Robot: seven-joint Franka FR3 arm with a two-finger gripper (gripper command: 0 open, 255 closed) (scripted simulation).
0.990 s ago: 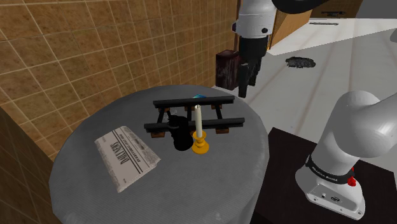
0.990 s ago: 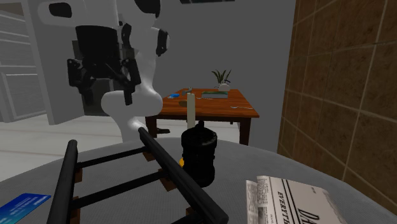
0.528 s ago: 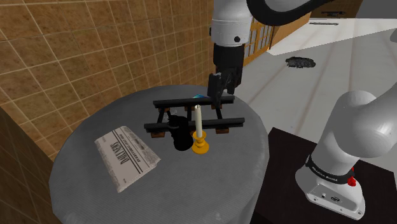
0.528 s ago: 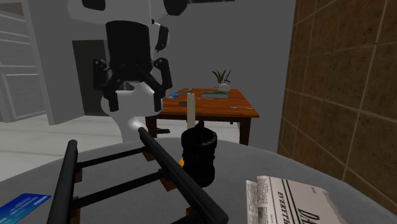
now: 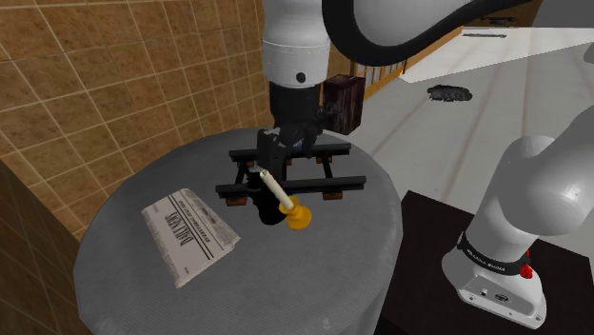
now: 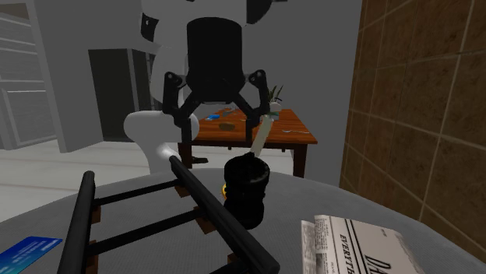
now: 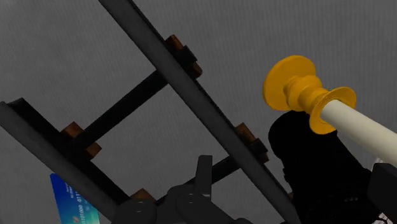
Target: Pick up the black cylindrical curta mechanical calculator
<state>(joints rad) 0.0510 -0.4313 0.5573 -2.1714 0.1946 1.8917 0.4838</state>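
The claw (image 6: 217, 138) is hanging over the round grey table (image 5: 333, 271) with its jaws spread wide apart, and nothing is clamped between them. The black cylindrical calculator (image 6: 245, 189) stands upright off to one side of the claw, below one of the two fingers (image 6: 178, 117), and they aren't touching it.

A cream candle (image 6: 262, 131) in an orange holder (image 5: 299, 220) sits just beside the calculator. The candle is leaning over hard, with its top end right up against one finger. It's hard to say whether the two actually make contact.

The wrist view shows the calculator as a dark lump close under the claw, with the holder's orange discs and the pale candle stick crossing just over it.

Also under the claw is a low black rack (image 7: 181, 73), made of long rails joined by thin cross bars on little brown blocks. The calculator is snug against one of its rails. A blue card (image 7: 69, 201) lies on the tabletop past the rack's far rail. A folded newspaper (image 5: 188, 234) lies flat on the other side of the calculator, well apart from the claw.
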